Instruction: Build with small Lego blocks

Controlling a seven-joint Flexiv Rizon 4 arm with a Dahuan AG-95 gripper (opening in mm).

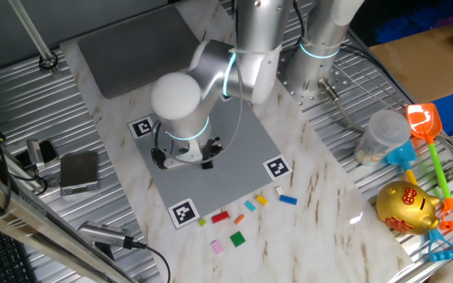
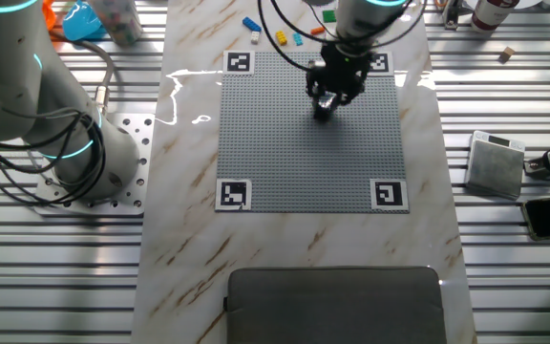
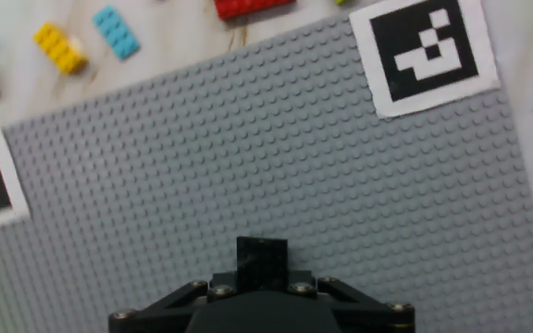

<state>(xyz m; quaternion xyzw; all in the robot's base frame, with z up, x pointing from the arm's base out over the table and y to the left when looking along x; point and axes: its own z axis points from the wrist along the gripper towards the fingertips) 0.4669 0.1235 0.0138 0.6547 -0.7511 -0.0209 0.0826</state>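
Observation:
My gripper [image 1: 201,157] hangs low over the grey studded baseplate [image 1: 246,134], toward its near side. The black piece that [image 3: 262,252] sticks out is its own fingertips, and it holds no block. The other fixed view shows the gripper [image 2: 325,103] close above the plate [image 2: 294,162]. Loose small Lego blocks lie on the marble beyond the plate edge: red [image 1: 220,217], green [image 1: 237,239], pink [image 1: 217,247], light blue [image 1: 249,206], blue [image 1: 288,200]. In the hand view I see red [image 3: 253,7], yellow [image 3: 59,48] and light blue [image 3: 117,31] ones.
Black-and-white markers [image 1: 182,212] sit at the plate's corners. A second arm's base [image 2: 84,162] stands beside the table. A gold piggy bank [image 1: 406,207], toy shovels [image 1: 427,130] and a plastic cup [image 1: 380,137] lie at the right. A grey pad [image 1: 136,47] lies behind.

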